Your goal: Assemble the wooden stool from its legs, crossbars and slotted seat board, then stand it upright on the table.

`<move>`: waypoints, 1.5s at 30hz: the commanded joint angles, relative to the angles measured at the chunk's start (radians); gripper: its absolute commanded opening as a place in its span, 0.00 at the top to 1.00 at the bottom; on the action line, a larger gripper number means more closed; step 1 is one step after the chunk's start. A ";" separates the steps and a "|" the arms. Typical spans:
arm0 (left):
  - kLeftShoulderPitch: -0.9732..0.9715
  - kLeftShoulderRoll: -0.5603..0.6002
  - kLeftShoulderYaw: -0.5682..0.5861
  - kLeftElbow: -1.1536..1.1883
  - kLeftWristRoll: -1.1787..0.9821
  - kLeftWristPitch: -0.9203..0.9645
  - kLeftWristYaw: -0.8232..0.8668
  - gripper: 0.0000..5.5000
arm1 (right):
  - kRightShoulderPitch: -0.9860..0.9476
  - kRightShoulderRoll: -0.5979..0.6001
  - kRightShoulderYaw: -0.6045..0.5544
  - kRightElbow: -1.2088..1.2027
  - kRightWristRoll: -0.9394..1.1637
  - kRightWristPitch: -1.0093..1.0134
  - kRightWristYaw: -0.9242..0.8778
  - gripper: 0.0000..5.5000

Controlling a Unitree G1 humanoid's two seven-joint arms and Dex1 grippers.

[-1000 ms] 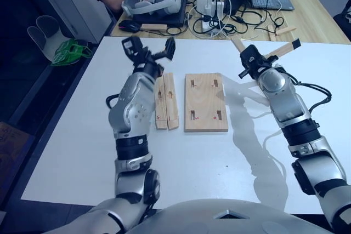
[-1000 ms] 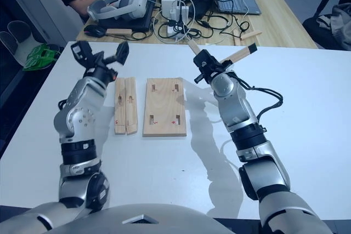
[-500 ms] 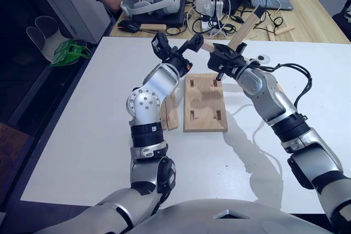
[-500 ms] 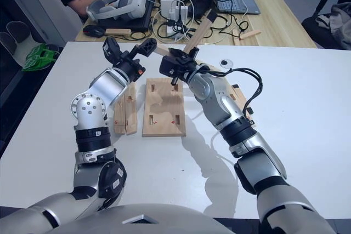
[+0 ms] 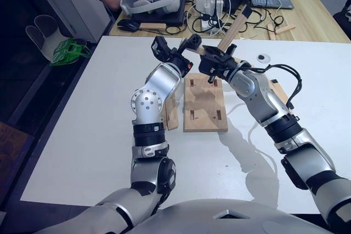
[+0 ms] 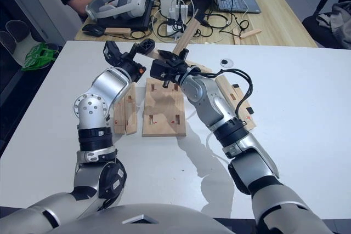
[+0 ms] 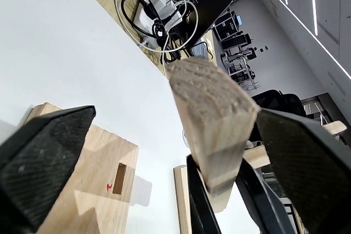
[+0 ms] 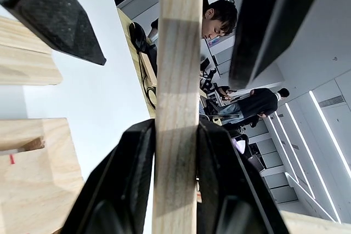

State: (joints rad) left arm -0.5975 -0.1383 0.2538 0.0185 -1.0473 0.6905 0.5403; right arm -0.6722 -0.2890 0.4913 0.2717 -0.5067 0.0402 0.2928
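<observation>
Leg pinched in right gripper (tilted, over the board); we note left gripper spread wide either side of its lower end.

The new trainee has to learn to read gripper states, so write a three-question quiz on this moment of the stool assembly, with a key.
1. True or false: the slotted seat board lies flat on the white table.
2. The right gripper is shut on: A) a wooden leg; B) the seat board; C) nothing.
3. Fill in: the left gripper is ___, with one finger on either side of the leg's end.

Key: 1 true; 2 A; 3 open.
</observation>
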 commanded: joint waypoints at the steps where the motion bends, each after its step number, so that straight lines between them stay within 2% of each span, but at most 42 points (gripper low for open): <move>1: -0.108 -0.123 -0.016 0.004 -0.025 -0.035 0.022 0.02 | -0.012 0.003 -0.002 -0.017 -0.018 -0.016 0.017 0.81; 2: -0.109 -0.118 -0.023 0.001 -0.028 -0.038 0.017 0.02 | -0.011 0.004 -0.002 -0.017 -0.018 -0.018 0.019 0.81; 4: -0.107 -0.111 -0.039 -0.005 -0.033 -0.045 0.005 0.09 | -0.009 0.007 -0.005 -0.016 -0.019 -0.021 0.023 0.81; 13: -0.095 -0.087 -0.055 0.007 -0.030 -0.091 0.008 0.32 | -0.001 0.016 -0.010 -0.022 -0.021 -0.020 0.028 0.81; 25: -0.083 -0.081 -0.073 0.007 -0.034 -0.099 0.024 0.72 | 0.005 0.016 -0.016 -0.022 -0.028 -0.017 0.021 0.81; 39: -0.097 -0.081 -0.061 0.003 -0.027 -0.147 0.034 0.74 | 0.005 -0.003 0.008 0.021 -0.082 -0.082 0.014 0.81; 40: -0.099 -0.081 -0.060 0.003 -0.026 -0.152 0.035 0.74 | 0.006 -0.002 0.007 0.021 -0.083 -0.084 0.011 0.74; 45: -0.110 -0.076 -0.041 0.009 -0.012 -0.205 0.055 0.82 | 0.012 -0.008 0.007 0.005 -0.080 -0.116 0.029 0.59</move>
State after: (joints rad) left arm -0.6076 -0.1354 0.1986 0.0227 -1.0714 0.5161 0.5802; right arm -0.6670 -0.2856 0.4922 0.2863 -0.5861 -0.0519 0.2978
